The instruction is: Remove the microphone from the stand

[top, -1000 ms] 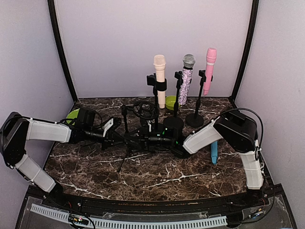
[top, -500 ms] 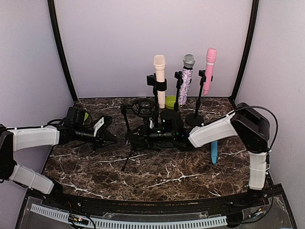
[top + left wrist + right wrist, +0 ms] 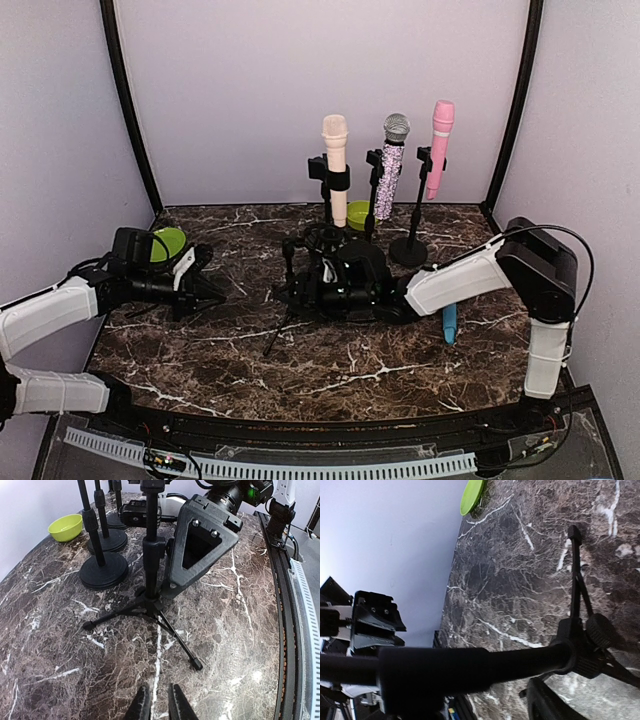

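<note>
The dark marble-patterned table [image 3: 330, 375] carries everything. The white-shelled right arm [image 3: 455, 280] reaches in low from the right to the centre, and the white-shelled left arm [image 3: 50, 310] lies along the left side. At the back stand three tall black round-based stands [image 3: 408, 250] holding a cream microphone [image 3: 335, 165], a silver glitter microphone [image 3: 392, 165] and a pink microphone [image 3: 440, 145]. Just in front of them, at table centre, stands the small black tripod stand [image 3: 151, 555], upright with its legs spread. The black microphone [image 3: 318, 240] sits in a ring cradle on top of it, hard to pick out against the dark. The right gripper [image 3: 310, 288] is at the stand's pole, one black triangular finger [image 3: 200, 545] just beside it; I cannot tell whether it is clamped or let go. The left gripper [image 3: 159, 705] is slightly open and empty, well apart from the stand. A lime-green bowl [image 3: 167, 243] sits by the left arm, another lime-green bowl [image 3: 357, 213] behind the stands, and a slim blue pen-like object [image 3: 450, 322] lies by the right arm.
</note>
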Controlling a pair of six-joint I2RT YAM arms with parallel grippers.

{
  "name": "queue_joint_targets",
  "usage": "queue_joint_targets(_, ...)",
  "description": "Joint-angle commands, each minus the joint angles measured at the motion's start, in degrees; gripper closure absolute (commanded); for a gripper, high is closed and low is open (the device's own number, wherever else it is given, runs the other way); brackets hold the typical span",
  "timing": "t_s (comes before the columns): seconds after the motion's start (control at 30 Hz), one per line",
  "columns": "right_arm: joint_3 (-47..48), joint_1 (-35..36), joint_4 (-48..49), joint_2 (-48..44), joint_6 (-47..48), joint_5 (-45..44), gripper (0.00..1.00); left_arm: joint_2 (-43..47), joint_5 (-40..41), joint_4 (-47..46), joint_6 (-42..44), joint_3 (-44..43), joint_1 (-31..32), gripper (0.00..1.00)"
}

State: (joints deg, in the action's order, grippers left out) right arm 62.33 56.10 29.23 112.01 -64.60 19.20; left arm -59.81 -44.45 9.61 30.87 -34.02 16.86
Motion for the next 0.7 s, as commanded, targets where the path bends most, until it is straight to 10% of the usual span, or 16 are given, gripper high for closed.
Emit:
queue_joint_targets(0.0, -9.4, 0.0, 12.6, -0.6, -3.3, -1.1, 0.27, 2.1, 0.2, 7.2, 0.4, -1.2, -0.4, 0.84)
queue_joint_targets(0.37, -21.4, -0.3, 45.5, 2.1, -21.1, 6.5, 0.27, 2.4, -0.6, 10.8, -2.7, -7.6, -0.6, 0.84)
queue_joint_targets(0.67, -13.9, -0.2, 17.3, -7.1, -10.0, 5.3, 0.23, -0.5, -3.4, 7.2, -7.6, -10.6, -0.5, 0.78)
